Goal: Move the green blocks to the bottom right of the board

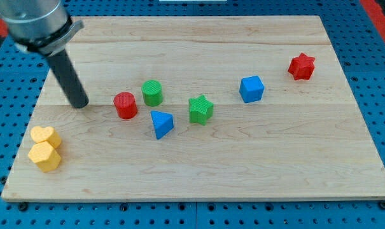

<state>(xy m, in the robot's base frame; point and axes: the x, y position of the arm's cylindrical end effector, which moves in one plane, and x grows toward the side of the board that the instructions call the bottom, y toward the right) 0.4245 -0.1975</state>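
Note:
A green cylinder stands left of the board's middle, close beside a red cylinder. A green star lies near the middle, right of a blue triangular block. My tip rests on the board at the view's left, a short way left of the red cylinder and apart from it. It touches no block.
A blue cube sits right of the middle and a red star at the upper right. A yellow heart and a yellow hexagonal block sit together at the lower left. The wooden board lies on a blue pegboard.

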